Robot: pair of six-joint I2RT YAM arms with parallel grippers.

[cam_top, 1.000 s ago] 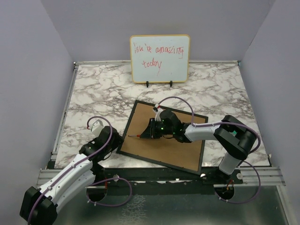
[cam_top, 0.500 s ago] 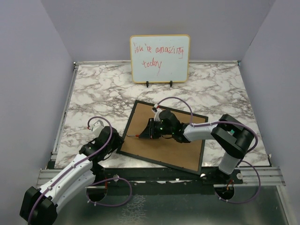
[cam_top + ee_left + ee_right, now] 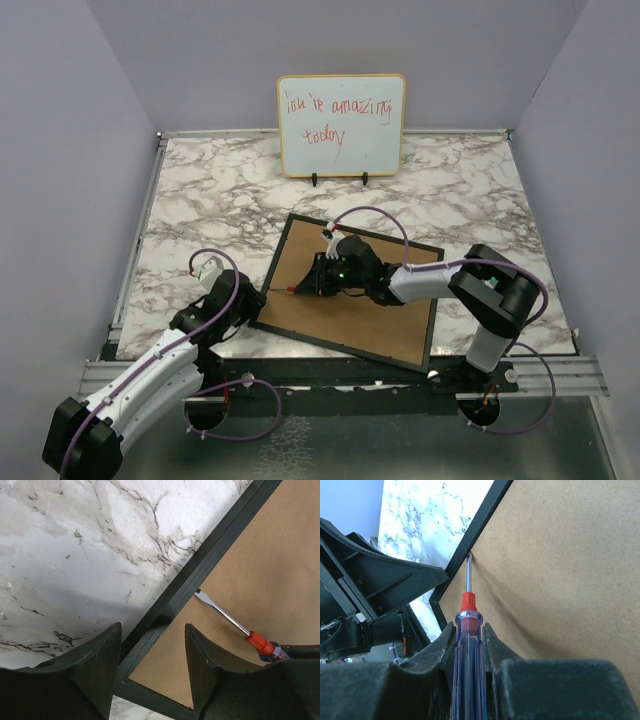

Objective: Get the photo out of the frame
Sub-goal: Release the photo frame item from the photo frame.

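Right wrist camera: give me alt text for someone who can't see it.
The right gripper holds a blue-handled flat screwdriver, its tip at the seam between the black frame and its brown back panel. A marble table shows at the upper left.

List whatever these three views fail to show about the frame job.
- The photo: hidden in every view beneath the face-down frame and its brown back panel.
- The screwdriver handle: right wrist view, cut off by the bottom edge and buried in the right claw.
- The left claw: top view, hidden under its own wrist.
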